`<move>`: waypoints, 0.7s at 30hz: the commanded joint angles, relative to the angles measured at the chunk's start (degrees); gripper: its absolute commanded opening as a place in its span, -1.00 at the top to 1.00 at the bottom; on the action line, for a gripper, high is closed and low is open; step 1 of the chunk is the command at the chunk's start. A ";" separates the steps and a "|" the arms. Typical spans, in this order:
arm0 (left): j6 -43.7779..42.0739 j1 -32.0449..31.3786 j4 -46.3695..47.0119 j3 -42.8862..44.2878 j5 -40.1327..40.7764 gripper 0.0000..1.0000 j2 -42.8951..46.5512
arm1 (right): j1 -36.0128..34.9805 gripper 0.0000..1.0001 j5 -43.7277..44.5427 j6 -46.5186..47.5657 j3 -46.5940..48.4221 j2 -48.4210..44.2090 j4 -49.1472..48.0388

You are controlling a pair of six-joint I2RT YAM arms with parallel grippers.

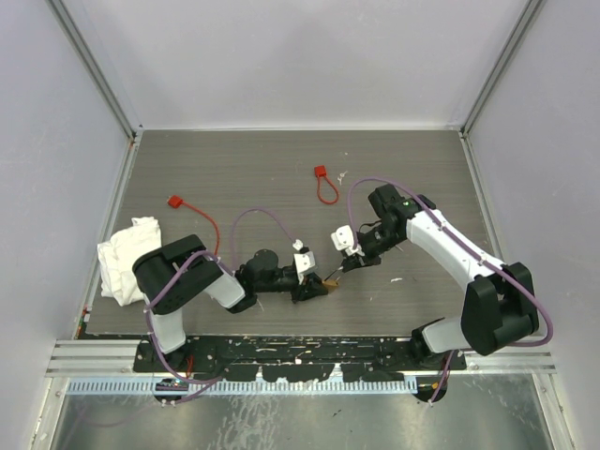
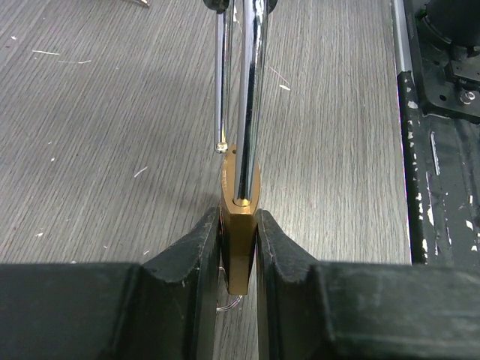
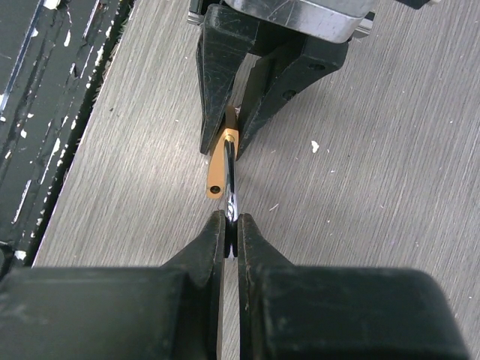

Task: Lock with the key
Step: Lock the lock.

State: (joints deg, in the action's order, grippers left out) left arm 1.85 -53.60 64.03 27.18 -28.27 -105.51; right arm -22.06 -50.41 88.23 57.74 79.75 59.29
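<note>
While left fingers [image 2: 187, 259] clamp the brass padlock [image 2: 240, 217], right fingers [image 3: 202, 259] pinch its chrome shackle [image 3: 231, 191], one leg unseated.

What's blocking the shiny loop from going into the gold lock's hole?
Nothing I can see. The loop's loose end sits right by the top of the lock, and the empty hole is uncovered.
</note>
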 commanded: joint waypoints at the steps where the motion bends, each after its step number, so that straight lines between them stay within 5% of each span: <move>1: -2.79 -0.38 2.71 1.22 5.41 1.00 -0.25 | -1.84 0.98 -4.22 0.95 -1.24 -1.52 2.02; 21: -5.16 -0.67 1.37 0.43 9.14 1.00 0.92 | -11.77 0.98 6.68 -10.73 -3.37 0.25 -2.02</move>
State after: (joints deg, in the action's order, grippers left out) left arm -0.12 -54.04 64.05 26.74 -27.33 -105.03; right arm -28.62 -42.92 83.20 56.21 77.12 54.33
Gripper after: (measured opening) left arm 0.218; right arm 0.096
